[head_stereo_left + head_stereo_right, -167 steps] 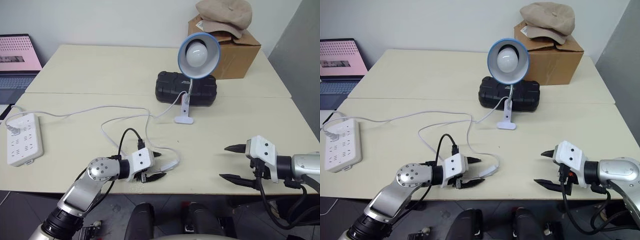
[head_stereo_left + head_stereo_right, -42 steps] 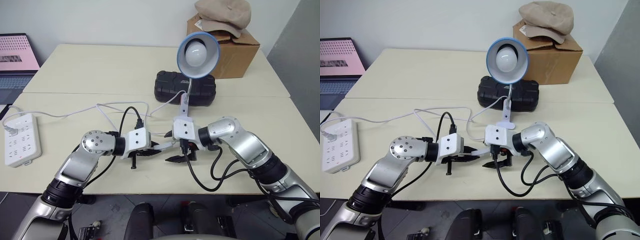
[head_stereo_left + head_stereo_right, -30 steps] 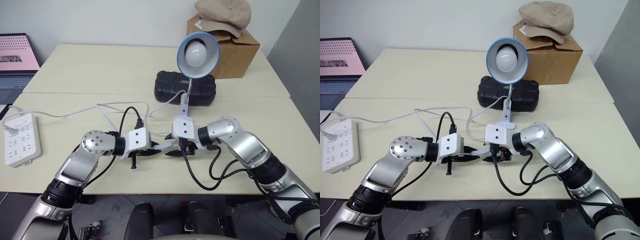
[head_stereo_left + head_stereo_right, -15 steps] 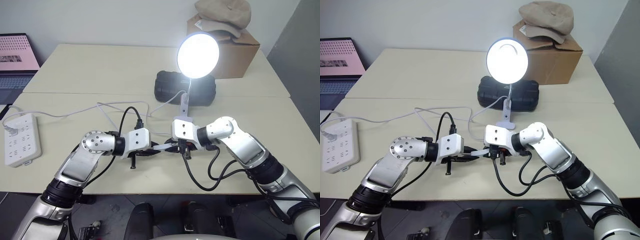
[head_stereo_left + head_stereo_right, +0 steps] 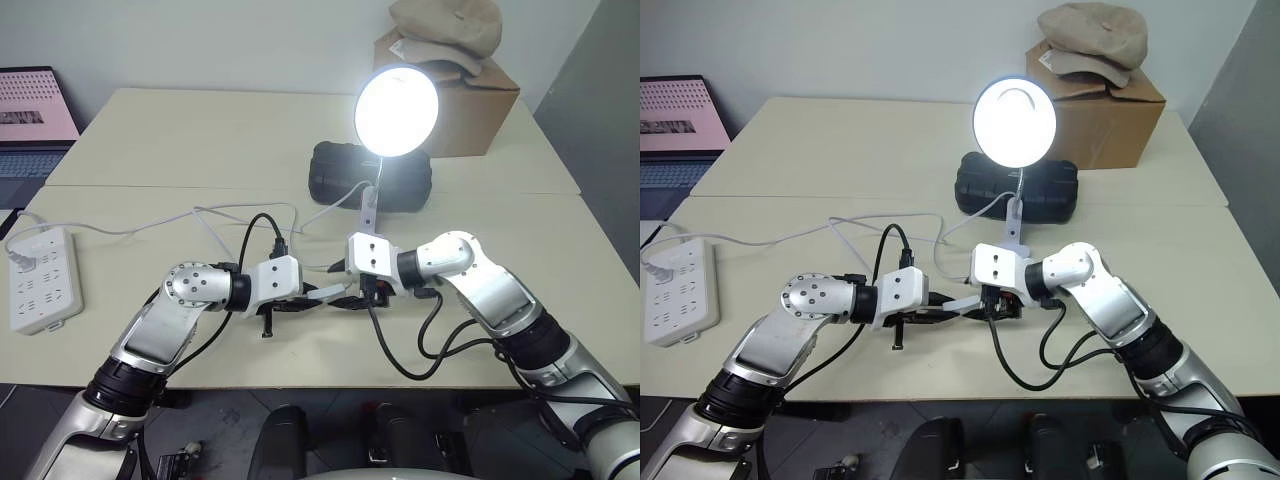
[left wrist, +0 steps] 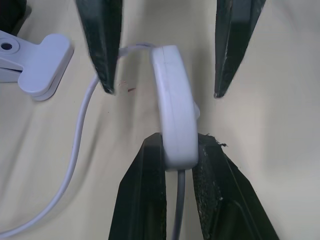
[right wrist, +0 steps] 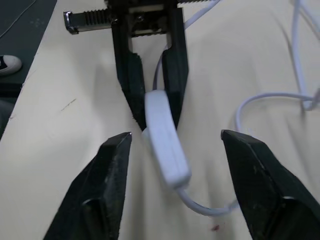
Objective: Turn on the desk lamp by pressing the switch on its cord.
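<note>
The table (image 5: 150, 130) carries everything, and I place each item from the lamp (image 5: 396, 110), which stands lit near the table's middle with its clip base (image 6: 37, 62) on the surface. Behind the lamp sits a black case (image 5: 335, 180); beyond that, a cardboard box (image 5: 1120, 115) with a cap (image 5: 1095, 35) on top. Far to the lamp's left, at the table edge, lies a power strip (image 5: 42, 280), and a laptop (image 5: 35, 105) stands off that corner. The cord (image 5: 150, 225) runs from the strip across to the lamp in loose loops. The switch (image 6: 175, 120) is in front of the lamp base, toward me, raised off the table between my two tools. My left gripper (image 5: 310, 298) is clamped on one end of the switch, fingers (image 6: 142, 200) pressed to both flanks. My right gripper (image 7: 172, 160) faces it from the other side with jaws apart, straddling the free end of the switch without contact. The switch's long axis runs along the line joining the two grippers, pointing straight out from the left one into the gap of the right. The right gripper is the one positioned to act on the rocker; with the bulb glowing, I judge the press done and only release and withdrawal outstanding. No brand, label or legible writing found on any item; the laptop screen is too small to read.
</note>
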Robot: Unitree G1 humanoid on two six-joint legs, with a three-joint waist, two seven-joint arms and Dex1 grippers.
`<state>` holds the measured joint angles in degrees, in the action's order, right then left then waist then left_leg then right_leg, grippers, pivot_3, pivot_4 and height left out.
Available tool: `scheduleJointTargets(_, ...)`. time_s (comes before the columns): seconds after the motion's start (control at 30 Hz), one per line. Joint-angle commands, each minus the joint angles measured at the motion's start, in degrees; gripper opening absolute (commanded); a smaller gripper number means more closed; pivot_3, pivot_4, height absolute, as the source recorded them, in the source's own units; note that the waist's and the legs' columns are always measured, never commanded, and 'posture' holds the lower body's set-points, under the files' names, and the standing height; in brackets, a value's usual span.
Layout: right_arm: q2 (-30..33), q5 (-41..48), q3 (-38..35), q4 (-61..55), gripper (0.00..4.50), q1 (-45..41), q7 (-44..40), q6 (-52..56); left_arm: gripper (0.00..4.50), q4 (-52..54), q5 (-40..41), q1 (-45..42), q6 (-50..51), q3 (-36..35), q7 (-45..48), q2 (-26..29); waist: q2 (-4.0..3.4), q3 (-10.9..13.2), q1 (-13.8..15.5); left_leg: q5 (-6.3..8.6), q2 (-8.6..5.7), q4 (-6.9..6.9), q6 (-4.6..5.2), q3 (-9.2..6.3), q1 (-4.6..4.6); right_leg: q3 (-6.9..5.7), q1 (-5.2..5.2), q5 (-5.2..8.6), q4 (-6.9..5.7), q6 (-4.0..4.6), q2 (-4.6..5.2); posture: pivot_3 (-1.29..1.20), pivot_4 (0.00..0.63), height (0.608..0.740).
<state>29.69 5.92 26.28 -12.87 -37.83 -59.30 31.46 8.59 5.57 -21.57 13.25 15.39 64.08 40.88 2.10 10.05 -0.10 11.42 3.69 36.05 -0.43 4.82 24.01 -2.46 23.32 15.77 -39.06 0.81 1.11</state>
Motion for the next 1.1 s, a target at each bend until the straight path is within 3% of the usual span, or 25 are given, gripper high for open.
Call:
scheduleJointTargets(0.03,3.0,1.43,-4.77,-6.86,4.05,2.44,1.1,1.71,0.39,-2.81,-3.96,-2.23,-1.8,2.02,-2.88,-1.93,0.0,0.0,0.21,0.0,-0.01,0.0,0.0,-0.01,0.0,-0.01,-0.01,0.0,0.01,0.0,0.0,0.0,0.15,0.74)
scheduleJointTargets(0.1,5.96,1.38,-6.48,-10.82,4.5,6.11,1.68,3.34,0.39,-6.4,-7.29,-3.92,-3.62,3.58,-5.59,-3.9,0.0,0.0,0.36,0.0,-0.02,0.01,0.0,0.0,0.01,-0.01,-0.01,0.0,0.02,0.0,0.01,0.0,0.15,0.74)
scheduleJointTargets(0.23,9.14,3.59,-11.01,-19.47,4.5,14.32,4.34,9.43,0.39,-12.86,-10.6,-6.94,-5.77,5.38,-8.71,-7.42,0.01,0.0,0.57,0.0,-0.03,0.02,0.0,0.0,0.03,-0.01,-0.02,0.0,0.04,-0.01,0.02,0.0,0.15,0.74)
scheduleJointTargets(0.5,9.54,4.98,-16.57,-27.13,4.5,22.32,11.51,16.57,0.39,-21.35,-11.62,-10.23,-9.95,6.24,-7.39,-10.75,0.01,-0.03,0.25,0.0,-0.02,0.02,0.0,-0.05,-0.08,0.0,-0.08,-0.04,-0.03,-0.03,0.01,0.0,0.15,0.74)
scheduleJointTargets(0.57,9.86,5.27,-17.22,-27.45,4.5,22.64,12.39,17.05,1.09,-21.13,-10.25,-10.23,-9.27,5.64,-5.67,-10.72,0.01,-0.03,0.22,-0.01,-0.03,0.04,0.01,-0.05,-0.09,0.0,-0.1,-0.05,-0.03,-0.05,0.02,0.0,0.15,0.74)
scheduleJointTargets(0.6,10.04,5.37,-17.39,-27.39,4.5,22.66,12.61,17.14,1.1,-20.87,-9.48,-10.2,-9.05,5.37,-4.68,-10.57,0.01,-0.03,0.18,-0.01,-0.03,0.04,0.01,-0.05,-0.09,0.01,-0.1,-0.06,-0.02,-0.07,0.02,0.0,0.15,0.74)
scheduleJointTargets(0.93,11.26,7.02,-18.28,-24.88,4.5,21.78,13.47,16.42,3.21,-11.87,-4.9,-6.09,-7.84,-0.72,-1.73,-5.19,0.02,-0.03,-0.13,0.0,-0.01,-0.02,0.01,-0.02,-0.03,0.04,-0.04,-0.01,0.06,-0.03,-0.01,0.0,0.15,0.74)
scheduleJointTargets(1.0,11.49,7.26,-18.37,-23.81,4.5,21.31,13.41,15.76,3.55,-8.5,-3.02,-4.27,-6.69,-2.6,-1.49,-3.75,0.02,-0.02,-0.1,0.0,0.0,-0.02,0.01,-0.03,-0.04,0.03,-0.04,-0.01,0.04,-0.03,-0.02,0.0,0.15,0.74)
scheduleJointTargets(1.1,11.63,7.53,-19.02,-21.76,4.5,20.46,13.16,13.96,3.55,0.34,2.73,1.07,-1.9,-7.0,-0.4,-1.03,0.01,-0.02,-0.25,0.0,0.0,0.0,0.01,-0.01,-0.04,0.05,-0.04,-0.03,0.04,-0.04,0.01,0.0,0.15,0.74)
